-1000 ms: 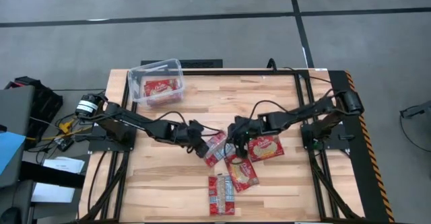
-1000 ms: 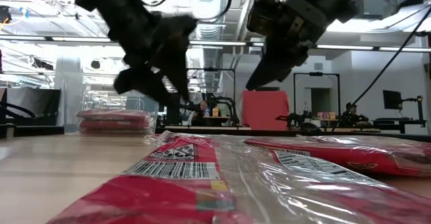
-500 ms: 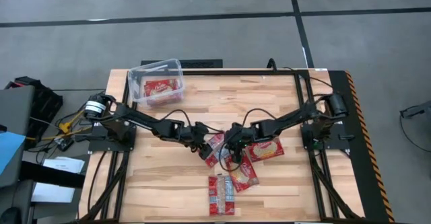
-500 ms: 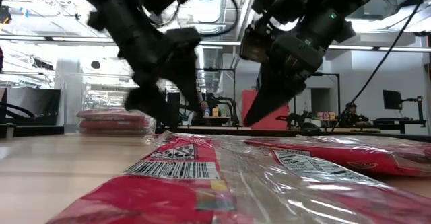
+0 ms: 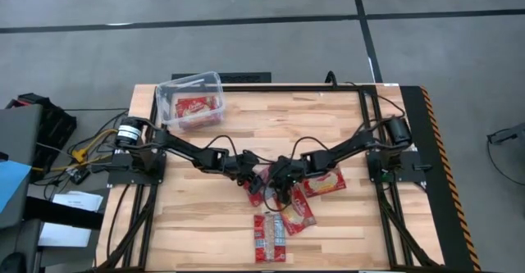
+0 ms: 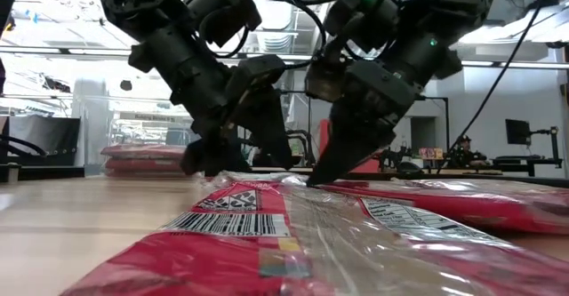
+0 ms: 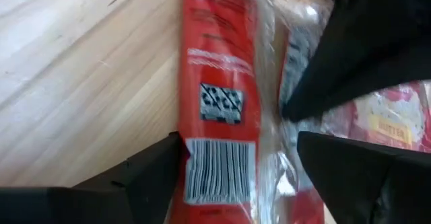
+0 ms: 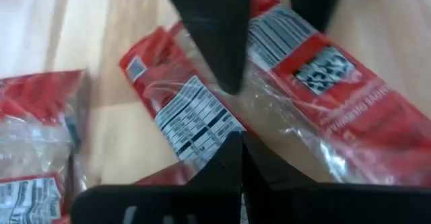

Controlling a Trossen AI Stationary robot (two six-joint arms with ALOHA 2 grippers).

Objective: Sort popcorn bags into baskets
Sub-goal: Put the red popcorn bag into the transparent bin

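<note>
Well apart from the clear tub [image 5: 189,101] with its stored packets, we straddle a barcode-up popcorn bag [image 7: 219,109] with our left gripper [image 5: 251,177] spread wide and empty, the pinched-shut, empty right gripper [image 5: 276,189] pressing alongside; next, we judge, close and lift.

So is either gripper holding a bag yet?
No. Left gripper is open, fingers straddling a popcorn bag; right gripper is shut, pressing down nearby.

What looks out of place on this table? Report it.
The loose popcorn bags lie in an overlapping, skewed heap mid-table, while only the clear tub holds some. Both grippers crowd one bag: left gripper open astride it, right gripper shut.
</note>
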